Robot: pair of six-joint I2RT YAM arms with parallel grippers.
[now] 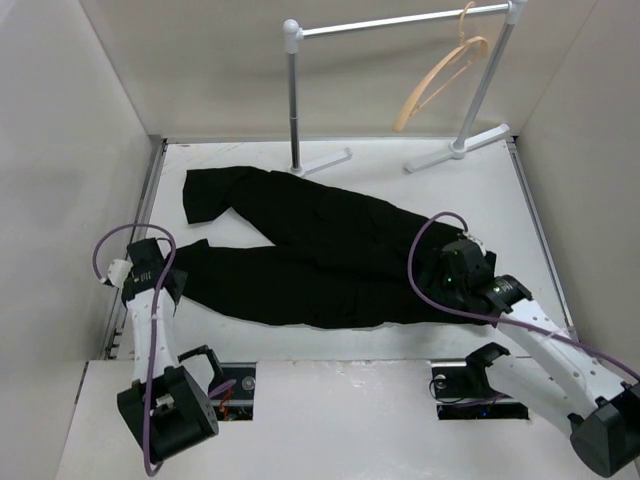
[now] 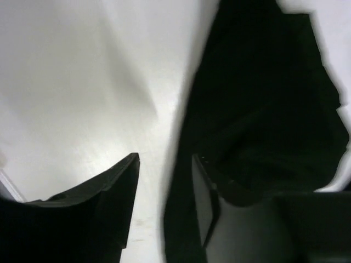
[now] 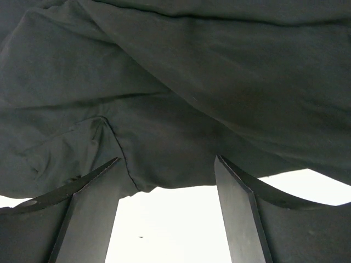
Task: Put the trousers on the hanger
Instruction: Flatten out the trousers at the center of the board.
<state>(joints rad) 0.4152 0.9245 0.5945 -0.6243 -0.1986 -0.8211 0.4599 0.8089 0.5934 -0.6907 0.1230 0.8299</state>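
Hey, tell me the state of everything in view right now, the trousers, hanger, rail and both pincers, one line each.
trousers: lying spread out flat, not on the hanger.
hanger: hooked on the rail, tilted, nothing on it.
garment rail: standing upright at the back.
left pincer: open, low at a leg end of the trousers.
right pincer: open, at the trousers' near edge, gripping nothing.

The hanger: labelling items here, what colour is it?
The hanger is light tan wood, best seen in the top external view.
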